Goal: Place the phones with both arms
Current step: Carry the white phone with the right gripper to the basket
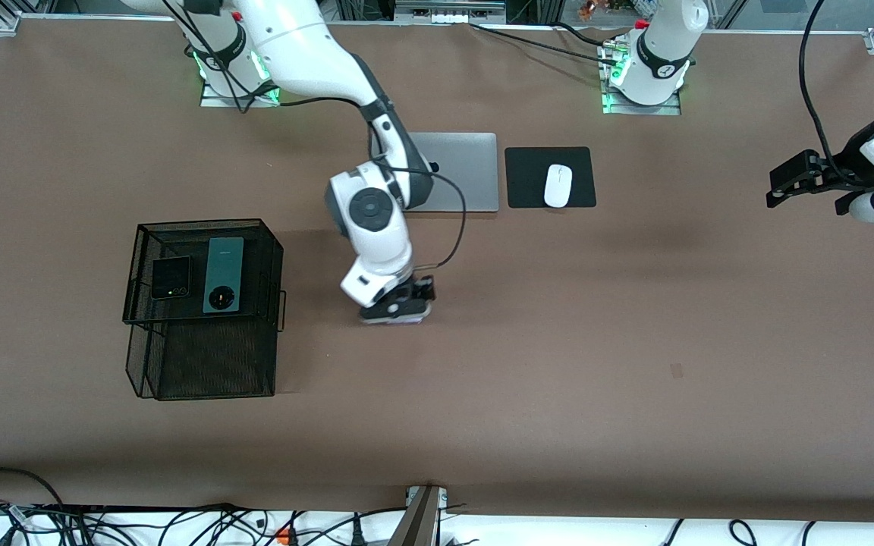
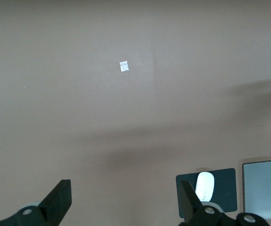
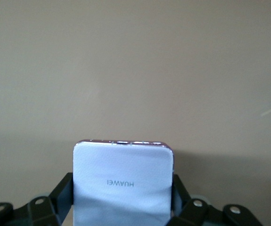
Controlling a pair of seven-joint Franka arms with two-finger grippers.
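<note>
On the desk toward the right arm's end, a black mesh rack carries the black phone and the green phone side by side on top. Mid-desk, the right tool is clamped on the lilac phone, a little above the surface. Farther from the camera lie a laptop and a mouse on its pad. The left tool waits, fingers apart, over the desk's end.

The only readable text is the brand name "HUAWEI", printed in grey capitals across the pale lilac-white phone in the right wrist view, where the letters appear upside down. The other phones, the laptop, the mouse and the wire basket show no readable lettering in any view.
</note>
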